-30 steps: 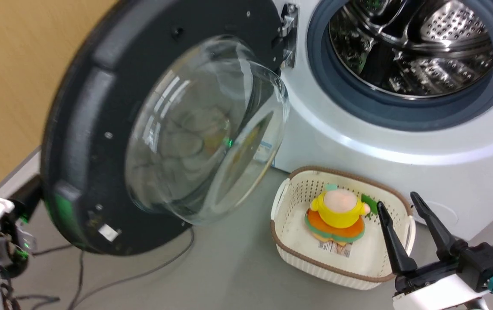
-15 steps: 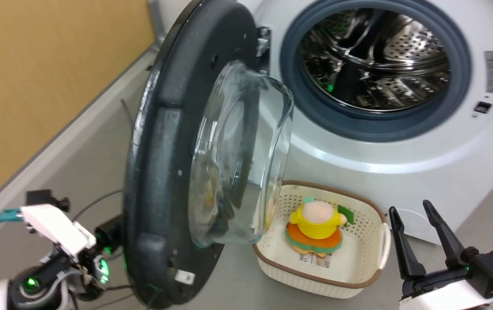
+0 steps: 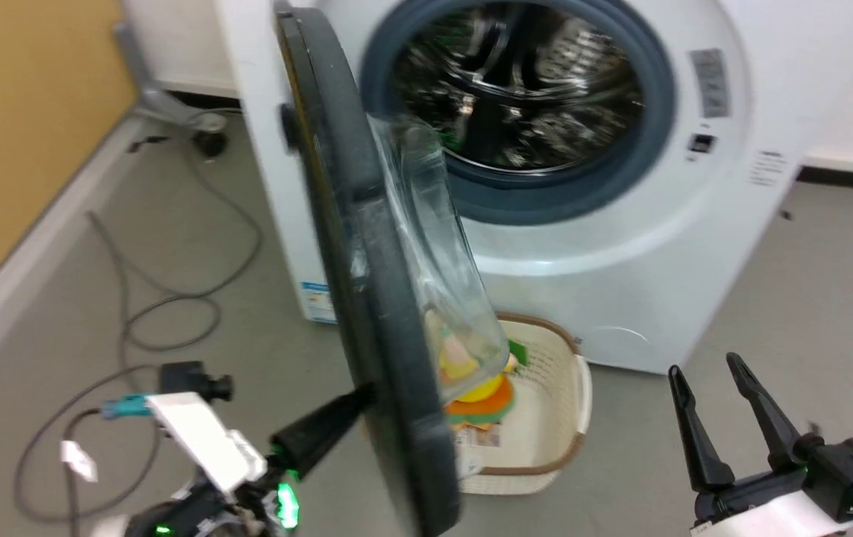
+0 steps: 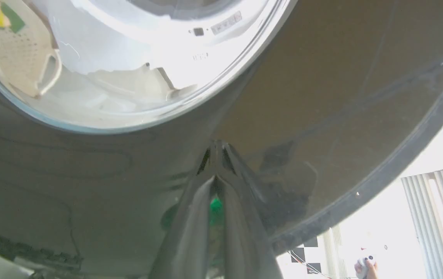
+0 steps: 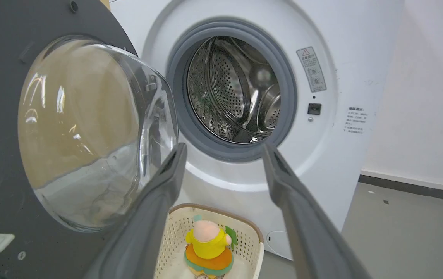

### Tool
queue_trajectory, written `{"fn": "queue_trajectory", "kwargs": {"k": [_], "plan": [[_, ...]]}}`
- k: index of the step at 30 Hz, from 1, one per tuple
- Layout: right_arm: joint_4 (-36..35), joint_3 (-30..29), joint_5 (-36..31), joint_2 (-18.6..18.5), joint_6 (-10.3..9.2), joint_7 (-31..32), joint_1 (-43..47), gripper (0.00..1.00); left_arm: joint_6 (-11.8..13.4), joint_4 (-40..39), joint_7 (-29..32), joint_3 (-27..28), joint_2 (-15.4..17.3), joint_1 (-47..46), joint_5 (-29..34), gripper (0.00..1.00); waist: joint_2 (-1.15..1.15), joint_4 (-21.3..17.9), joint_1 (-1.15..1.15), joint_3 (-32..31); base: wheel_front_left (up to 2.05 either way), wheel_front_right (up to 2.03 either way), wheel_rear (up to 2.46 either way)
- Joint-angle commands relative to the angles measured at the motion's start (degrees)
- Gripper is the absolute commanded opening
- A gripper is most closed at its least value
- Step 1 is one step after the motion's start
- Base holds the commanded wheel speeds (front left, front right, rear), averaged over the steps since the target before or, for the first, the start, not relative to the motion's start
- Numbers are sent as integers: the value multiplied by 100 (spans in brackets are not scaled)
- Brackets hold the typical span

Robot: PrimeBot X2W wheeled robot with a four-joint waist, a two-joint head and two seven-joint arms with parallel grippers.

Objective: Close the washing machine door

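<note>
We press the door [image 3: 367, 298] with our left gripper [image 3: 363, 394], fingers together.
The washing machine [image 3: 620, 246] lies at 1 o'clock from it; right gripper [image 3: 702, 364] spread wide, empty.

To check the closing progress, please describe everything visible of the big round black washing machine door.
The washing machine door is a large round black disc, seemingly plastic, with a bulging clear glass bowl at its centre. Hinged at the left of the white washing machine, it stands about half open, edge-on to the head camera, bowl facing the machine. The shut left gripper touches its glossy outer face.
</note>
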Motion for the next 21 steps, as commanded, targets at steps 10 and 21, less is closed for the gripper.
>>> {"fn": "queue_trajectory", "kwargs": {"k": [10, 21], "plan": [[-47, 8, 1, -82, 5, -24, -69, 100, -323, 252, -1263, -1221, -33, -239, -694, 0, 0, -1393, 0, 400, 0, 0, 0], [-91, 0, 54, 62, 5, -25, -199, 100, -513, 1296, -3100, -1719, -33, -1448, -1321, 0, 0, -2432, 0, 887, 0, 0, 0]]}}
